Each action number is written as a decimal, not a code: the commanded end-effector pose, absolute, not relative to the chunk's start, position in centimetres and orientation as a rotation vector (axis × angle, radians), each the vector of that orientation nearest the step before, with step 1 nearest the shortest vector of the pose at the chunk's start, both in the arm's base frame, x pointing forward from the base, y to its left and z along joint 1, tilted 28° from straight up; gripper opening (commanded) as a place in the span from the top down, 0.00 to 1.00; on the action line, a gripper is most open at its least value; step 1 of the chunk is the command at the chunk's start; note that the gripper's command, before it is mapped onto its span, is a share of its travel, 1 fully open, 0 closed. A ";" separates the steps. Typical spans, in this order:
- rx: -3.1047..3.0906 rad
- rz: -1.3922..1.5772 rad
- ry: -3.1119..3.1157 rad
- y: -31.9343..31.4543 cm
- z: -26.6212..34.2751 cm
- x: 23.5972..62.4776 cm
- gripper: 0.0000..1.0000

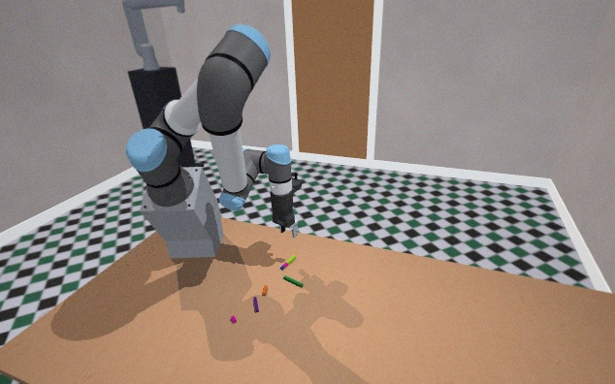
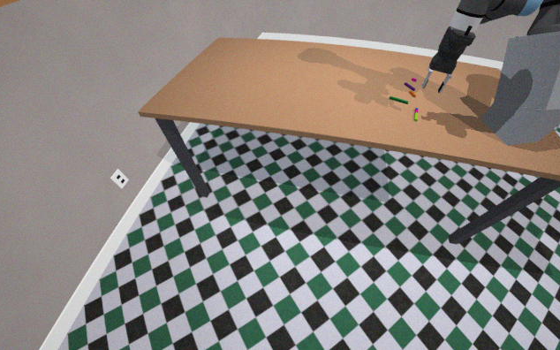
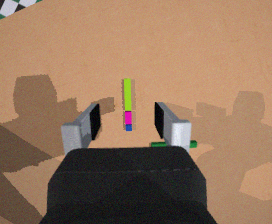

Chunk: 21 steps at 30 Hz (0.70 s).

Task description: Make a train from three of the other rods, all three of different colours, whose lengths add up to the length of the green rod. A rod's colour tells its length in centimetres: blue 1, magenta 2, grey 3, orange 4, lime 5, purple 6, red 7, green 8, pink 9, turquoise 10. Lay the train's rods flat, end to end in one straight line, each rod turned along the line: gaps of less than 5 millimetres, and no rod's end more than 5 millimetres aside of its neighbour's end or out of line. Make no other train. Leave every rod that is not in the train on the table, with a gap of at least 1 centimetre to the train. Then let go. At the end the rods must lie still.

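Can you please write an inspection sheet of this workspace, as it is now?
Surface: brown table, arm shadows across it.
Job's things: a train of lime rod, magenta rod and blue rod lies end to end in one line; green rod lies apart from it.
Clutter: orange rod, purple rod and a second magenta rod lie singly, away from the train.
Gripper: gripper open, holding nothing, raised above the train.
Cables: nothing seen.
Surroundings: checkered floor, grey walls, brown door panel, wall socket.
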State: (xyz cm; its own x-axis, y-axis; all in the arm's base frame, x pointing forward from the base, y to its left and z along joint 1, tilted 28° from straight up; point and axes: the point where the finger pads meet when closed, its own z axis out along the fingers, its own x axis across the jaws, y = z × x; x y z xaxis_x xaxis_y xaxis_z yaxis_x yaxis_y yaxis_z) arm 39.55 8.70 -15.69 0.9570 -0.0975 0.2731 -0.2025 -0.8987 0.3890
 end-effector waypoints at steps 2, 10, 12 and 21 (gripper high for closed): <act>2.685 0.348 -0.215 9.8 -13.5 39.1 0.00; 2.685 0.348 -0.215 10.6 -11.8 38.7 0.00; 2.685 0.348 -0.215 10.8 -11.4 38.6 0.00; 2.685 0.348 -0.215 11.1 -10.8 38.4 0.00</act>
State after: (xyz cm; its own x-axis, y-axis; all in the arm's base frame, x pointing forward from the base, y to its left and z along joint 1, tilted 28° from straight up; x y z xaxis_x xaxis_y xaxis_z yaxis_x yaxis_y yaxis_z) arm 38.46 10.98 -11.01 0.9567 -0.0970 0.2743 -0.2025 -0.8989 0.3886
